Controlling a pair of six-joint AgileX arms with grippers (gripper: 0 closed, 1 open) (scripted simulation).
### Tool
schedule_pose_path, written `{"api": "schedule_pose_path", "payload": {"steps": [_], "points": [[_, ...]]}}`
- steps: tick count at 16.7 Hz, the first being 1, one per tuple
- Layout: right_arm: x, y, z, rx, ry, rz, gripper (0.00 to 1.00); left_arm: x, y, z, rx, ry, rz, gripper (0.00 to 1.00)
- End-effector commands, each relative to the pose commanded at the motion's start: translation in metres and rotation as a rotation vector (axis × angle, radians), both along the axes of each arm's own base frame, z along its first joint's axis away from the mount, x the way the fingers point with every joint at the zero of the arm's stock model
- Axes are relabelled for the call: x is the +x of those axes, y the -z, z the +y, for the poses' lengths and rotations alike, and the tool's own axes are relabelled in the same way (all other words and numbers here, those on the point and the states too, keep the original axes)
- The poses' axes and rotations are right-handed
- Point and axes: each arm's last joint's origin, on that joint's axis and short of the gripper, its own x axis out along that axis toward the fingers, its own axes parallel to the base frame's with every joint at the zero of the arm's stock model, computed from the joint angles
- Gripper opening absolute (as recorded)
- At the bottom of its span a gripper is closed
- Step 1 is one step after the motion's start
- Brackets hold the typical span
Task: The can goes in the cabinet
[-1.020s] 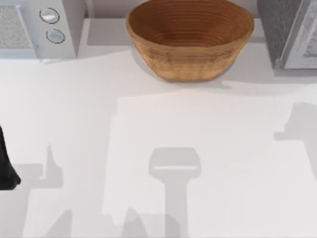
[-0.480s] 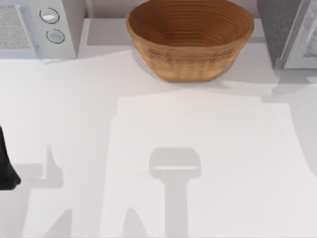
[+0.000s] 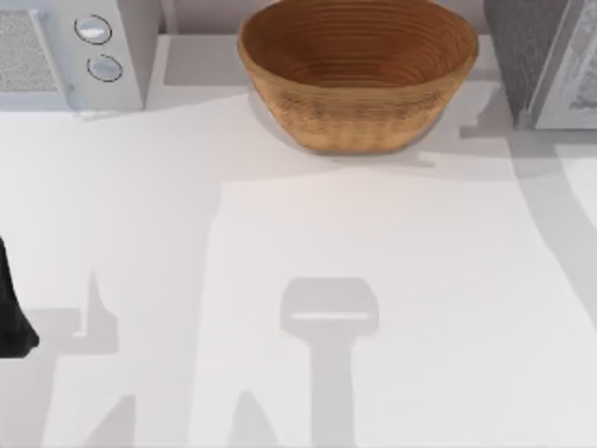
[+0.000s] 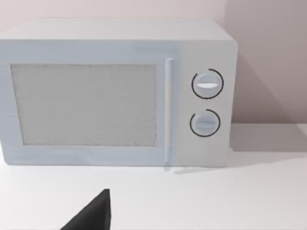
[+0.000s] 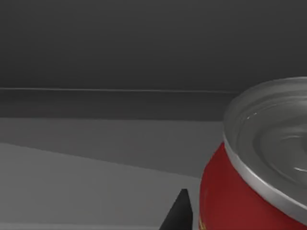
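Note:
The red can [image 5: 230,201] with its shiny silver top sits very close in the right wrist view, in front of a dark grey inner wall and floor of the cabinet [image 5: 120,52]. One dark fingertip [image 5: 180,213] of my right gripper lies right beside the can, and the can hides the other finger. In the top view the grey speckled cabinet [image 3: 522,56] stands at the back right, its pale white-framed door [image 3: 576,84] swung open. My left arm [image 3: 9,313] is parked at the table's left edge, with one fingertip [image 4: 93,215] showing.
A big woven basket [image 3: 359,79] stands at the back middle. A white microwave with two round knobs [image 3: 98,47] occupies the back left and faces the left wrist camera [image 4: 115,96]. Arm shadows fall on the white table [image 3: 373,243].
The shadow on the table's right side has slid back toward the cabinet. The left arm, basket and microwave have not moved.

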Motion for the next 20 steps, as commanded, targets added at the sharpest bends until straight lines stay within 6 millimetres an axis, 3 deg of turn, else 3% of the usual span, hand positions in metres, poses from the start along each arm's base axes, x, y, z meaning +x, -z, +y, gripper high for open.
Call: {"api": "schedule_pose_path", "payload": {"steps": [5, 11, 15, 20], "points": [[0.013, -0.020, 0.003, 0.009, 0.021, -0.034, 0.00, 0.000, 0.000, 0.000, 0.000, 0.000, 0.000, 1.00], [0.012, -0.019, 0.003, 0.011, 0.021, -0.034, 0.00, 0.000, 0.000, 0.000, 0.000, 0.000, 0.000, 1.00], [0.008, -0.038, 0.002, 0.027, 0.016, -0.098, 0.00, 0.000, 0.000, 0.000, 0.000, 0.000, 0.000, 1.00], [0.033, -0.049, 0.005, 0.021, 0.012, -0.090, 0.00, 0.000, 0.000, 0.000, 0.000, 0.000, 0.000, 1.00]]}}
